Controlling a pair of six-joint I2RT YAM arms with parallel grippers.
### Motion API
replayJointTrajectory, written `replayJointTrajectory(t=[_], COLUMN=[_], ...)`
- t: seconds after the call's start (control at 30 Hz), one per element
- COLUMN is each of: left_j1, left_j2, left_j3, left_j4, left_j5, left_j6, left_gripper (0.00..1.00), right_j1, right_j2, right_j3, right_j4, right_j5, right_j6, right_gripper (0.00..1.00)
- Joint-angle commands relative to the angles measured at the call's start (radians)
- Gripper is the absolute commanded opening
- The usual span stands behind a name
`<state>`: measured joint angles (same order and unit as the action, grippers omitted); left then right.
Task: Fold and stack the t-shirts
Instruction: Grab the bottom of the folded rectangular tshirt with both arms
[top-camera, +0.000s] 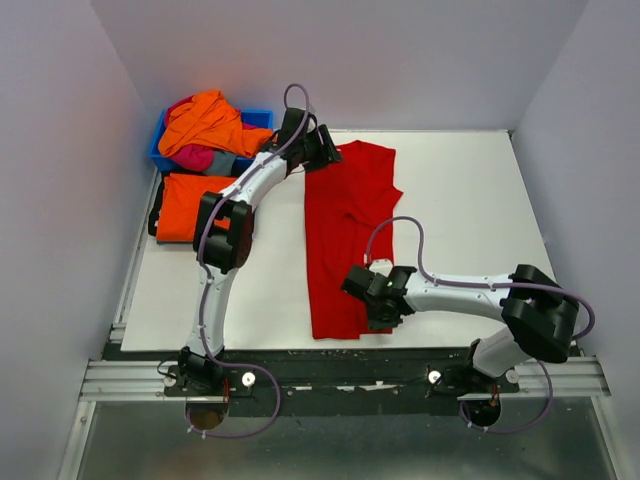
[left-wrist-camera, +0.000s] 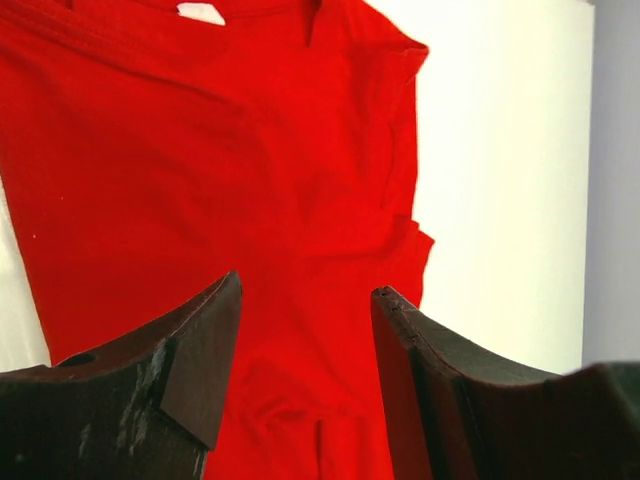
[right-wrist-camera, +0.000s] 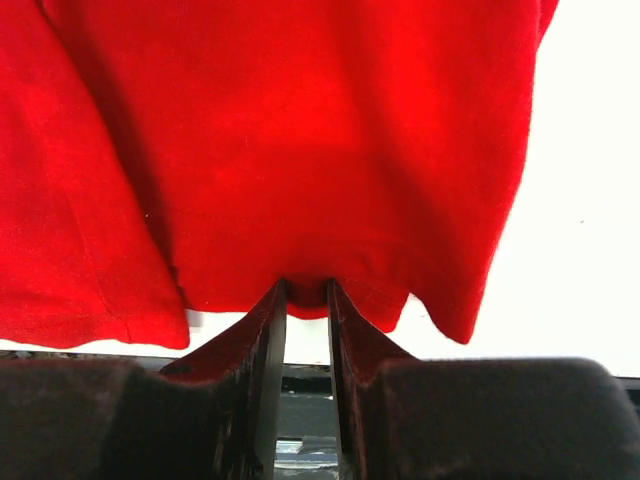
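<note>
- Though far from finished, clearly under way: judged to be on the second shirt of several.
- Done, as far as can be told: one orange shirt, folded flat on the bench, just on the near side of the bin.
- In hand: red shirt, laid out lengthwise to the right of the bin. Collar end about level with the bin, hem end well toward the near edge. Looks narrowed into a long strip, with one sleeve sticking out on the side away from the bin.
- Left to do, probably: folding the red shirt end over end, stacking it on the orange shirt, then the same for the heap in the bin, orange on top with magenta and grey beneath.
- Left end effector: just right of the bin, over the collar end, spread open and gripping nothing.
- Right end effector: farthest from the bin, at the hem, closed on a pinch of red cloth.
- Shown only from the top: bin, heap, orange shirt, whole lie of the red shirt.
- Shown only from the left wrist: wide gap between the jaws, creased red cloth below, white neck label. Cannot tell whether touching the cloth.
- Shown only from the right wrist: jaws nearly together on a nub of hem, plus an overlapping layer along one side, hinting at a lengthwise fold.
</note>
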<state>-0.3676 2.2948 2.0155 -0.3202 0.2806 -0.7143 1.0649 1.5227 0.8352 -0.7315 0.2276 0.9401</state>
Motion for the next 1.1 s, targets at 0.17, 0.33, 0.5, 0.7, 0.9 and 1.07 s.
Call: replayJointTrajectory(t=[0.17, 0.33, 0.5, 0.7, 0.9, 1.07], left_j1=[0.002, 0.004, -0.002, -0.004, -0.008, -0.037], left_j2=[0.219, 0.272, 0.266, 0.167, 0.016, -0.156], left_j3=[0.150, 0.196, 0.195, 0.167, 0.086, -0.120], left_j4=[-0.066, -0.071, -0.066, -0.088, -0.108, -0.105], left_j5=[-0.003, -0.001, 0.006, -0.009, -0.018, -0.064], left_j6=[-0.014, -0.022, -0.024, 0.009, 0.033, 0.049], left_gripper=[0.64, 0.63, 0.63, 0.63, 0.64, 0.64], right_j1=[0.001, 0.004, 0.004, 0.001, 0.003, 0.001], right_j2=[-0.024, -0.090, -0.099, -0.090, -0.068, -0.065], right_j3=[-0.021, -0.019, -0.024, -0.044, -0.033, -0.031], right_j4=[-0.009, -0.055, -0.052, -0.013, -0.019, -0.009], right_j5=[0.004, 0.013, 0.012, -0.007, 0.009, 0.010], right_j6=[0.029, 0.031, 0.025, 0.020, 0.016, 0.012], right_gripper=[0.10, 0.20, 0.17, 0.01, 0.31, 0.26])
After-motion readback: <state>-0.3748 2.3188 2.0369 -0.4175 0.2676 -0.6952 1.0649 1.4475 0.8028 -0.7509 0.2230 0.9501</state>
